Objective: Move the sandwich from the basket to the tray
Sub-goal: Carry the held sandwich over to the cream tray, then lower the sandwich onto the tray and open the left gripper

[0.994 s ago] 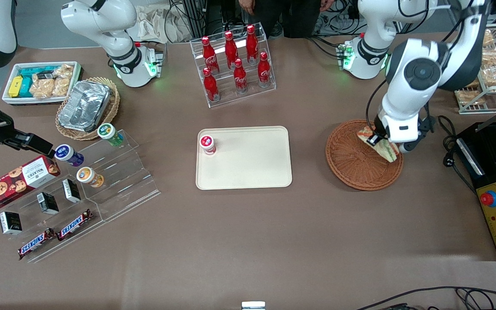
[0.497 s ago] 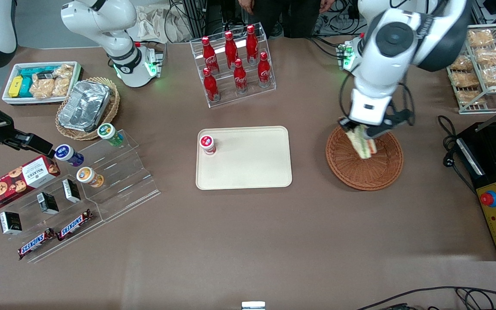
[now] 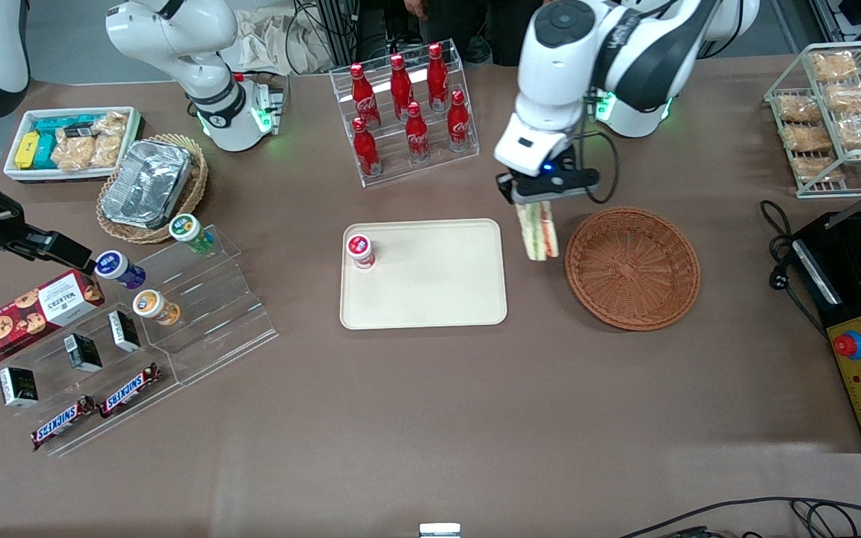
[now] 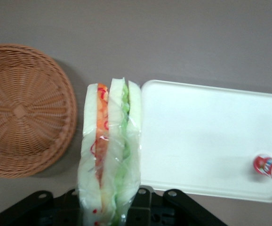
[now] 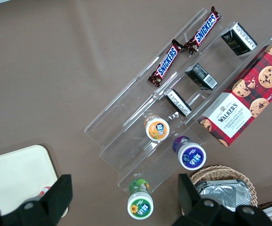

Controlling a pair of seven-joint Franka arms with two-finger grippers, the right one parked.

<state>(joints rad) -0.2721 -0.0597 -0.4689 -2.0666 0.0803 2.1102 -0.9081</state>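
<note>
The gripper (image 3: pixel 537 200) carries the sandwich (image 3: pixel 537 231) above the counter between the basket (image 3: pixel 631 267) and the tray (image 3: pixel 430 291), jaws closed on its upper edge, apparently lightly; wrapped, soft, it crushes easily, so hold its bread faces.

Hangs above the bare strip between basket (image 3: pixel 632 267) and tray (image 3: pixel 430 299): gripper (image 3: pixel 542 196), clamped on sandwich (image 3: pixel 537 230). Most of tray bare; only a small red-lidded cup (image 3: pixel 359 250) at one corner.
</note>
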